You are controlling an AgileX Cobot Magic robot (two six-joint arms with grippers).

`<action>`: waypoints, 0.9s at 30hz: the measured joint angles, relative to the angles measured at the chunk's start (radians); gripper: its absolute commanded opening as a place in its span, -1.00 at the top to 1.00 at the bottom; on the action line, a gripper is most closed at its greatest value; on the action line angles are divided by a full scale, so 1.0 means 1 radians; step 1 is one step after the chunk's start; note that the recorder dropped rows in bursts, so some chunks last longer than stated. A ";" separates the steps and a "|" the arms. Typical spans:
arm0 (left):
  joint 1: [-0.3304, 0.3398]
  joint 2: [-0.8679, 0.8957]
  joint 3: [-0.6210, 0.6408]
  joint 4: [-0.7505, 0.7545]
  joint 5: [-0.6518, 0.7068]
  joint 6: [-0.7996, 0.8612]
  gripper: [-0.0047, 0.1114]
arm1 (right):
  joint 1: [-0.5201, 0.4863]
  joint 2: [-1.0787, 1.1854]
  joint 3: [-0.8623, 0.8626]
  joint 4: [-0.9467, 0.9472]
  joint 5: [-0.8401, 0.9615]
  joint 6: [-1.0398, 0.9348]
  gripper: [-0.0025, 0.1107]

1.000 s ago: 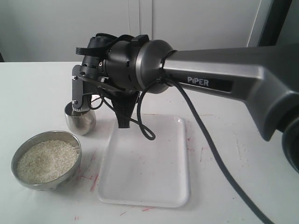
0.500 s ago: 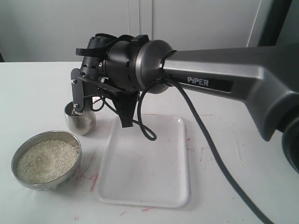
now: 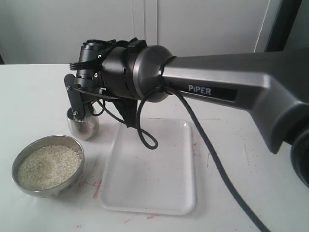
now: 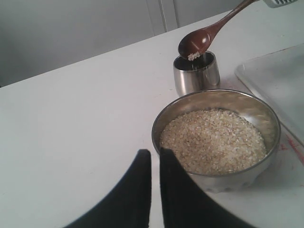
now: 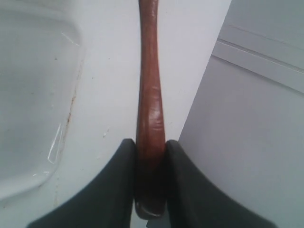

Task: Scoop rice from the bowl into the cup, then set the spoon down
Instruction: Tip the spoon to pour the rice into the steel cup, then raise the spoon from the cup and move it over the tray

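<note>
Steel cup (image 3: 82, 126): upright on the white counter (image 4: 71, 118), far left in the scene, just beyond the bowl (image 3: 48, 192) and not touching it. Some grains lie inside the cup, but I cannot tell how full it is.

Bowl: near left on the counter, holding a level bed of rice (image 4: 211, 142) that stops a little short of the rim.

My right gripper (image 5: 151, 145): jaws clamped on the end of the spoon's handle, one on each side. The handle runs straight out from between them.

Spoon (image 4: 199, 40): held in the air, with the scoop above the cup's mouth and tipped down toward it. A small clump of grains sits at the scoop's lower lip, and the rest of the scoop is bare dark wood. I cannot tell whether the scoop touches the cup's rim.

My right arm (image 3: 217, 87): reaches in from the right, with its wrist above the far left corner of the tray (image 3: 149, 169). In the exterior view it hides the spoon.

My left gripper (image 4: 154, 154): jaws narrow, with only a thin slit between them, holding nothing. It is over the counter close to the bowl, on the side away from the cup.

Tray: pale, rectangular and flat on the counter, just right of the bowl.

Red marks (image 3: 91, 186): smeared on the counter between the bowl and the tray
</note>
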 measured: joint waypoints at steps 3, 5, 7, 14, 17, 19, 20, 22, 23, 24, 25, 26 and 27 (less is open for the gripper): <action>0.000 0.000 0.000 0.000 0.000 0.000 0.67 | 0.000 0.000 0.000 -0.006 -0.002 -0.002 0.90; 0.000 0.000 0.000 0.000 0.000 0.000 0.67 | 0.000 0.000 0.000 -0.011 -0.002 -0.004 0.90; 0.000 0.000 0.000 0.000 0.000 0.000 0.67 | 0.000 0.000 0.000 -0.019 -0.002 -0.005 0.90; 0.000 0.000 0.000 0.000 0.000 0.000 0.67 | 0.000 0.000 0.000 -0.043 -0.002 -0.047 0.90; 0.000 0.000 0.000 0.000 0.000 0.000 0.67 | 0.000 0.000 0.000 -0.054 -0.002 -0.058 0.90; 0.000 0.000 0.000 0.000 0.000 0.000 0.67 | 0.000 0.000 0.000 -0.061 -0.002 -0.069 0.90; 0.000 0.000 0.000 0.000 0.000 0.000 0.67 | 0.000 0.000 0.000 -0.064 -0.002 -0.071 0.90; 0.000 0.000 0.000 0.000 0.000 0.000 0.67 | 0.000 0.000 0.000 -0.067 -0.002 -0.078 0.90; 0.000 0.000 0.000 0.000 0.000 0.000 0.67 | 0.000 0.000 0.000 -0.073 -0.002 -0.078 0.90; 0.000 0.000 0.000 0.000 0.000 0.000 0.67 | 0.000 0.000 0.000 -0.081 -0.002 -0.081 0.90; 0.000 0.000 0.000 0.000 0.000 0.000 0.67 | 0.000 0.000 0.000 -0.085 -0.002 -0.083 0.90; 0.000 0.000 0.000 0.000 0.000 0.000 0.67 | 0.000 0.000 0.000 -0.090 -0.002 -0.083 0.90; 0.000 0.000 0.000 0.000 0.000 0.000 0.67 | 0.000 0.000 0.000 -0.094 -0.002 -0.083 0.90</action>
